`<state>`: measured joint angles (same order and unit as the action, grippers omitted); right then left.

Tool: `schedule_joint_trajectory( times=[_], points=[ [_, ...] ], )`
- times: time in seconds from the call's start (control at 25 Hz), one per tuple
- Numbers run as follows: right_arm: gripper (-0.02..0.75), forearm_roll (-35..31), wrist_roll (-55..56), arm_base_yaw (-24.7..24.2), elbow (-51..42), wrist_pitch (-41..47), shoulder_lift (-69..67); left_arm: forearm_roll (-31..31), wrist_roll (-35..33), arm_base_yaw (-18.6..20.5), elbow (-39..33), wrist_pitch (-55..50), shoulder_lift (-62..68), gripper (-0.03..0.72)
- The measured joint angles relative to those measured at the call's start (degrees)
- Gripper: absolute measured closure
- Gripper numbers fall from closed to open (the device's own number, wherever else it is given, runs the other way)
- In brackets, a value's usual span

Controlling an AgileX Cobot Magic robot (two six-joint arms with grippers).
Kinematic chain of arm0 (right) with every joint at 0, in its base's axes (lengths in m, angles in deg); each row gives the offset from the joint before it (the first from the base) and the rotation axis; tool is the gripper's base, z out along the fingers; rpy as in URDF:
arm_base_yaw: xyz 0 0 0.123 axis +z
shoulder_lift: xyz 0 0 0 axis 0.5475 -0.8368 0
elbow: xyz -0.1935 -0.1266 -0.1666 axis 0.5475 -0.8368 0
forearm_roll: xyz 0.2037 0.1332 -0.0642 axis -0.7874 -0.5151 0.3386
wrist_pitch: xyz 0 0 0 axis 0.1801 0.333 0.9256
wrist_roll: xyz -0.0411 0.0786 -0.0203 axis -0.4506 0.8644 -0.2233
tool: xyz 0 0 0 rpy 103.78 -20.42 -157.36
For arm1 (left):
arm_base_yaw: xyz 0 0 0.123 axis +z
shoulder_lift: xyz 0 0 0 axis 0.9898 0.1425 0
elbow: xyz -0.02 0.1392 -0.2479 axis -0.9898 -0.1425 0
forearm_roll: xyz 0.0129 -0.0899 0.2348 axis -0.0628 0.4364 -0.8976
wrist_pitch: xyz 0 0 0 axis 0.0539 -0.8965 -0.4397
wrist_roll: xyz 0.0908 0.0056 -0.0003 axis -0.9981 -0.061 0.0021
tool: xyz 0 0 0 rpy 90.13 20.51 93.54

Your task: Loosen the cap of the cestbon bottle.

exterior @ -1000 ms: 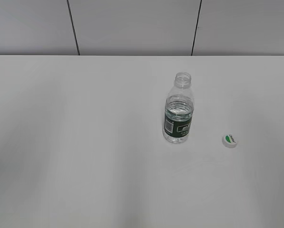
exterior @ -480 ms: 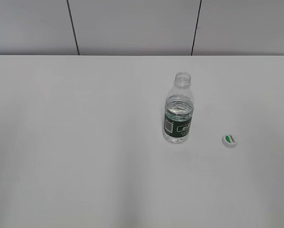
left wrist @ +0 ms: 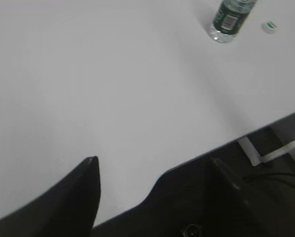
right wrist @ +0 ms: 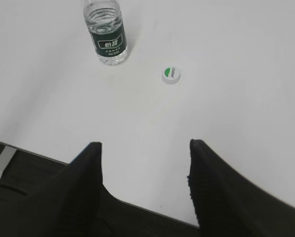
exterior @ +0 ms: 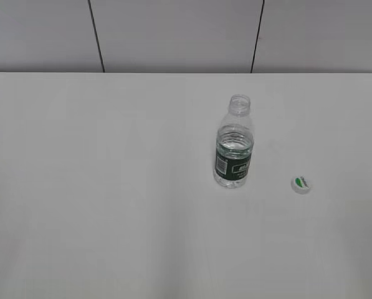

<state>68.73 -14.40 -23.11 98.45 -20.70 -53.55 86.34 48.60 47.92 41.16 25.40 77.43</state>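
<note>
With its cap (exterior: pixel 301 183) off, cestbon bottle (exterior: pixel 233 145) stands upright on tabletop (exterior: pixel 111 187) — long axis vertical, mouth up; both grippers' fingers (right wrist: pixel 93 168) spread, empty.

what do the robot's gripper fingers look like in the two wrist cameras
Both pairs are plain black with a matte finish, and no markings, cables or padding show. The right gripper has two broad fingers that taper to blunt, rounded tips. The left gripper looks the same, dark and tapering, though its fingers are blurrier.
</note>
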Motion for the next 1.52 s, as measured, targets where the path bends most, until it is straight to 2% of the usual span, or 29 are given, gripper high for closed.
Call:
schedule_joint_trajectory(
  times=[0.16,0.76,0.88,1.08,1.28,1.4,1.52],
  points=[
    [0.307,0.4,-0.8,0.0,-0.4,0.0,0.2,3.5,-2.9,0.0,-0.9,1.3,-1.9,0.207],
    [0.307,0.2,-0.9,0.0,-0.5,0.0,0.2,4.0,-3.5,0.8,-1.1,2.0,-2.0,0.210],
    [0.307,0.0,-0.9,0.0,-0.5,-0.1,0.3,4.0,-3.5,5.0,-1.1,2.1,-2.0,0.210],
    [0.307,-0.5,-0.9,-0.3,-0.5,-0.1,0.4,4.0,-3.5,16.0,-1.1,2.1,-2.1,0.227],
    [0.308,-1.0,-0.9,-4.3,-0.5,-0.3,3.5,4.0,-3.5,26.2,-1.1,2.1,-5.1,0.235],
    [0.308,-1.0,-0.9,-6.6,-0.5,-0.4,5.7,4.0,-3.5,29.7,-1.1,2.1,-7.7,0.238],
    [0.308,-1.4,-1.0,-8.5,-0.5,-0.5,8.0,4.0,-3.5,31.3,-1.1,2.2,-9.5,0.244]
  ],
)
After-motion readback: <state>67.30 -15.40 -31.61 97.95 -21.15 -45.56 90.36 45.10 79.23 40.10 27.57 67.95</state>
